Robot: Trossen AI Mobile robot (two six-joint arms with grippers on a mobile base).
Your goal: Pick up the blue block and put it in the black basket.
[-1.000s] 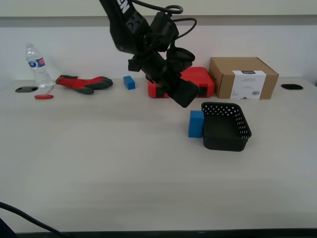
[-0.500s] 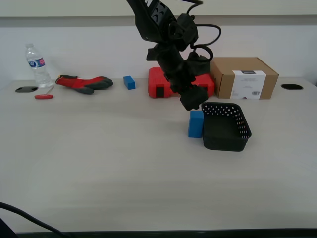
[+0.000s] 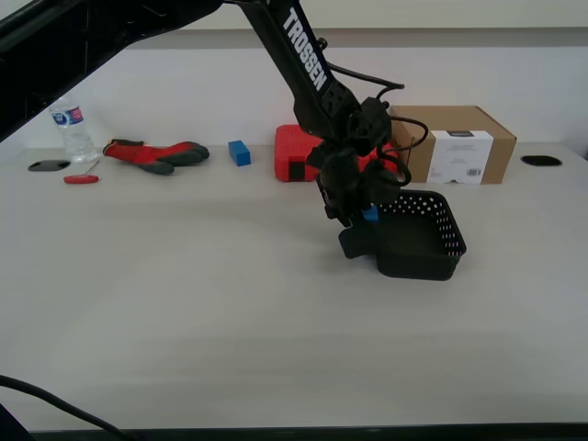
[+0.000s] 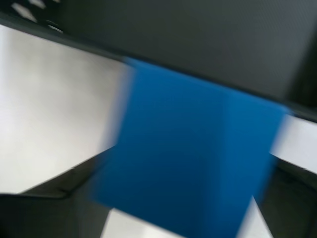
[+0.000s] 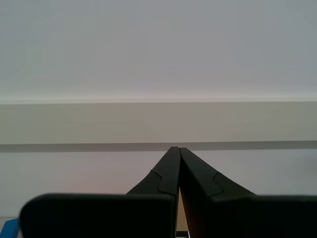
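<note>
- In the exterior view, we are reaching my first gripper (image 3: 354, 225) down onto the bright blue rectangular block (image 3: 369, 214), which is standing on the pale counter (image 3: 230, 303) right against the wall of the small black perforated plastic basket (image 3: 418, 241) that faces the exterior view's left. Only a sliver of the block is showing past the gripper.
- Behind, a red plastic case (image 3: 299, 152) is sitting beside a brown cardboard box (image 3: 450, 142); further toward the exterior view's left are lying a smaller blue cube-like block (image 3: 240, 152), a red and grey glove (image 3: 156, 153), a red-handled tool (image 3: 81, 178) and a clear water bottle (image 3: 69, 119).
- In the first wrist view, the blue block (image 4: 188, 158) is filling the blurred frame, with the basket's dark wall (image 4: 198, 39) behind it; we cannot tell how wide the jaws are standing or whether they are gripping it.
- In the second wrist view, my second gripper (image 5: 178, 168) is pointing at a pale wall, its jaws pressed together and empty.
</note>
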